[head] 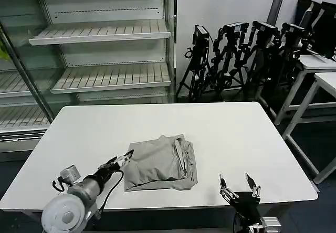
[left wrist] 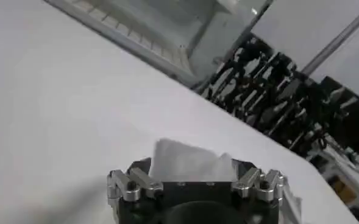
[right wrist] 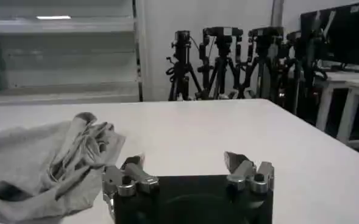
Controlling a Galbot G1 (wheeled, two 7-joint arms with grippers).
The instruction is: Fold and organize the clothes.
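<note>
The clothes, a light grey T-shirt, lie folded into a rough rectangle on the front middle of the white table, with bunched folds along the right side. My left gripper is at the shirt's left edge, raised well above the table. In the left wrist view the left gripper is open, with the edge of the shirt showing between its spread fingers. My right gripper stands open near the table's front edge, to the right of the shirt and apart from it. From the right wrist, the right gripper holds nothing, with the shirt off to one side.
A shelving unit with slatted shelves stands behind the table. Several black tripods stand at the back right. White side tables are at the far right. The table surface round the shirt is bare.
</note>
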